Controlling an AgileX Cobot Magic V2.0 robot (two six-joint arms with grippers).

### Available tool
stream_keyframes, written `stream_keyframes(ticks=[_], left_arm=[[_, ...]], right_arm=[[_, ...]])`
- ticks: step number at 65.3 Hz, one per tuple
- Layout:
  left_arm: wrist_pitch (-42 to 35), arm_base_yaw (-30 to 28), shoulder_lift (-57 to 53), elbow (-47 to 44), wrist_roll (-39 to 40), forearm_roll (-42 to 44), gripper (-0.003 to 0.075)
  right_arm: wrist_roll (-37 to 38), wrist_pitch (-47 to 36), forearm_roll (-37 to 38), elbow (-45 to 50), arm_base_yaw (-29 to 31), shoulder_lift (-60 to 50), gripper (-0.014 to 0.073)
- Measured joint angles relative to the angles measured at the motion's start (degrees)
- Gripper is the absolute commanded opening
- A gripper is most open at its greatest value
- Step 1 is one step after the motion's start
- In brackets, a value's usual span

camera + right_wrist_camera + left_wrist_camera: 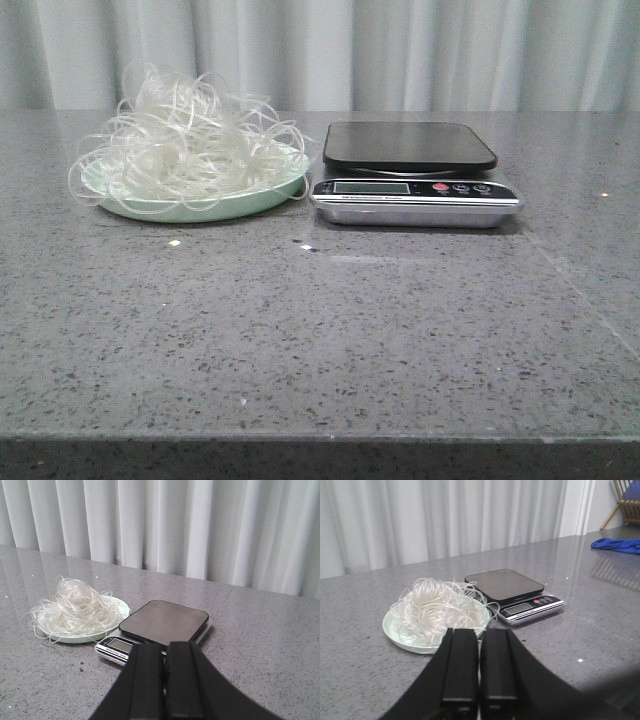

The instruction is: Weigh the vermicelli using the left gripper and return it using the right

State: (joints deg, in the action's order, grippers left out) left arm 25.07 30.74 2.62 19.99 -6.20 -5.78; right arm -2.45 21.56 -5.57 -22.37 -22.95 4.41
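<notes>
The vermicelli is a loose whitish tangle heaped on a pale green plate at the table's far left. It also shows in the left wrist view and the right wrist view. A kitchen scale with a dark platform stands just right of the plate, with nothing on it. My left gripper is shut and empty, short of the plate's near rim. My right gripper is shut and empty, short of the scale. Neither gripper shows in the front view.
The grey speckled table runs to a front edge near the camera. A pale curtain hangs behind. A blue cloth and a wooden rack sit far off to the right in the left wrist view.
</notes>
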Motion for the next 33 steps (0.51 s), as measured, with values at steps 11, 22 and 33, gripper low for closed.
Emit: stream_keyframes(ticks=[11,22,33], left_arm=[[-4.5,-7.7,0.0,-4.1,0.0,1.6,0.0134],[-10.2,-19.5,0.0,-11.1,0.0,1.9,0.0134],[-12.5,-27.0,0.0,-15.5,0.0,2.0,0.0134]], right_arm=[[0.0,0.0,0.0,0.0,0.0,0.0,0.0161],[0.0,0.0,0.0,0.0,0.0,0.0,0.0161],[0.0,0.0,0.0,0.0,0.0,0.0,0.0161]])
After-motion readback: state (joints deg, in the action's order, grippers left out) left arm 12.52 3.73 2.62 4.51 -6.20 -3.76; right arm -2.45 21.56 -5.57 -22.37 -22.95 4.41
